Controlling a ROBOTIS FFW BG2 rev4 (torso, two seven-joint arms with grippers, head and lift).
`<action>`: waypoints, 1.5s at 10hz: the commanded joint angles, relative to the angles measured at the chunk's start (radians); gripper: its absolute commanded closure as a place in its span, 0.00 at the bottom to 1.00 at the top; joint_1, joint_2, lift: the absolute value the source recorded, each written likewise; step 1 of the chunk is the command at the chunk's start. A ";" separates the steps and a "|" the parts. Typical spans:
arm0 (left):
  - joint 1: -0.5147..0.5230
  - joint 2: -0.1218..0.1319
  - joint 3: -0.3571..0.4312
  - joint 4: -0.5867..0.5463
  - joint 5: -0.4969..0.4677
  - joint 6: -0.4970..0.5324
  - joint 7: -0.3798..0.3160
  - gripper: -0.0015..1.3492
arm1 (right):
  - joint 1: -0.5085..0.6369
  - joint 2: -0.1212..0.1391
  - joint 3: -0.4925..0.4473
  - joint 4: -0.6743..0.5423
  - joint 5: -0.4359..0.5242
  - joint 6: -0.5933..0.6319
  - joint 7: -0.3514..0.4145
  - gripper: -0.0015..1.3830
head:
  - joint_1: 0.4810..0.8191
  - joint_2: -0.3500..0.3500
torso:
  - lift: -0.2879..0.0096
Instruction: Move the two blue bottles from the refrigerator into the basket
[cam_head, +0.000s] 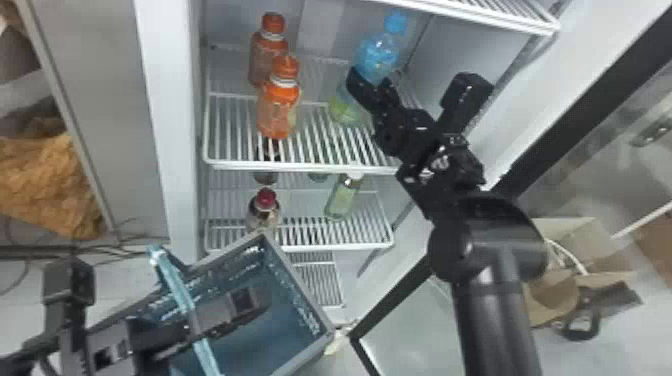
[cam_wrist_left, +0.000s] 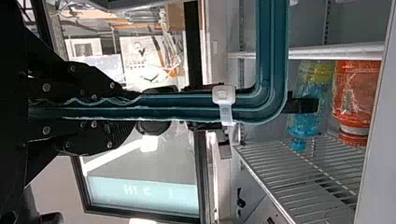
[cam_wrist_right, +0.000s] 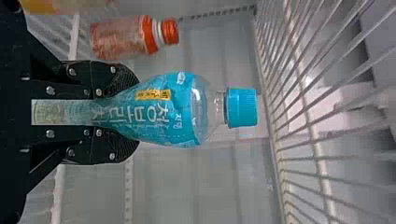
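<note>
"Closest to the camera on my left wrist, my left hand (cam_wrist_left: 126, 109) pinches the curved teal plastic handle (cam_wrist_left: 272, 51) of the grey-rimmed, blue-walled basket (cam_head: 299, 284). What about the right?"

"My right hand (cam_wrist_right: 128, 114) has its two black fingers pressed on either side of the clear plastic bottle with blue label and cap (cam_wrist_right: 180, 109)."

"So how far along are we?"

"One bottle gripped, I'd say, but not delivered: it's at the white wire shelf (cam_head: 310, 167), inside the refrigerator (cam_head: 175, 125). I can't tell whether its base touches the wires. It needs carrying out and lowering."

"And its partner?"

"I can't account for that one; my left arm covers part of the basket's inside."

"Do the views differ?"

"My right wrist gives me the label and both fingers' contact. From my head I get the basket, lower and to the left. My left wrist adds the white clip (cam_wrist_left: 224, 100) on the handle."
</note>
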 joint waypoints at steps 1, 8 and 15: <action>0.000 0.000 -0.001 0.000 0.000 -0.001 0.000 0.89 | 0.051 -0.005 0.006 -0.077 -0.033 0.026 0.007 0.92 | 0.63 0.04 | 0.93; 0.003 -0.001 -0.003 0.000 0.004 -0.006 0.000 0.89 | 0.345 -0.015 -0.032 -0.435 -0.148 0.168 0.062 0.92 | 0.63 0.08 | 0.93; 0.005 -0.001 -0.003 0.000 0.010 -0.014 0.003 0.89 | 0.549 -0.002 -0.010 -0.600 -0.216 0.379 0.154 0.92 | 0.63 0.14 | 0.93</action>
